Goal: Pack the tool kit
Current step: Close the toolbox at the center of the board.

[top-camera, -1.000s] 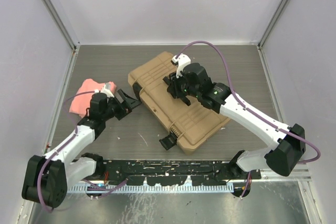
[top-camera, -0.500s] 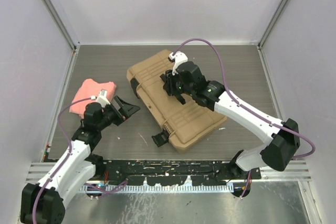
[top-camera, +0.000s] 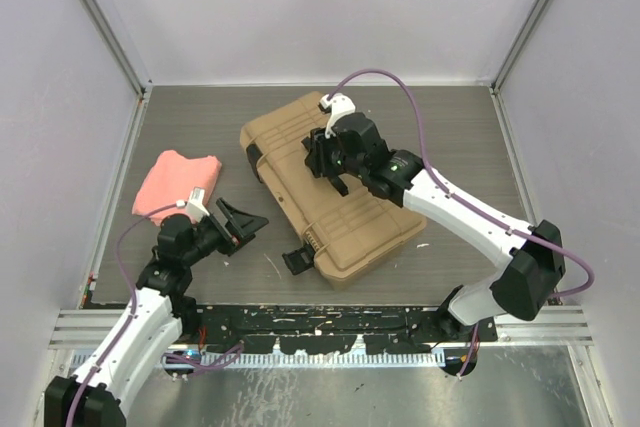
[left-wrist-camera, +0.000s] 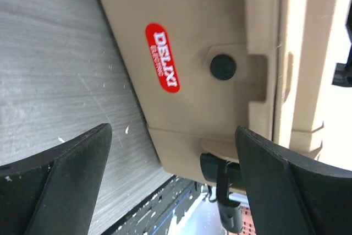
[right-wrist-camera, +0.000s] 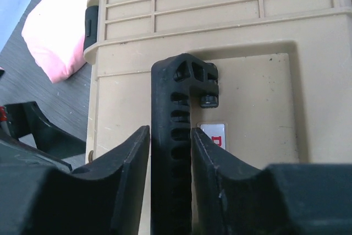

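Tan and ribbed, the hard-plastic tool case (top-camera: 335, 202) is lying closed and slantwise in the middle of the grey table (top-camera: 450, 127), its long sides running from far left to near right. The right gripper (top-camera: 330, 162) is reaching over the far half of the case and opening around the black carry handle (right-wrist-camera: 181, 81). In the right wrist view its two fingers (right-wrist-camera: 124, 163) are standing on either side of the handle's ribbed bar, above the recess in the case.

The left gripper (top-camera: 248, 227) is hovering just beside the left side of the case with its jaws spread wide, holding nothing. In the left wrist view it is facing the case wall, where the red label (left-wrist-camera: 162, 57) and a round black stud (left-wrist-camera: 223, 66) are showing, and it is touching neither.

One black latch (top-camera: 296, 259) is hanging open off the near left edge of the case, and a second latch (top-camera: 255, 159) is sitting further along the same side. A pink folded cloth (top-camera: 175, 182) is lying on the table to the left of the case, apart from it.
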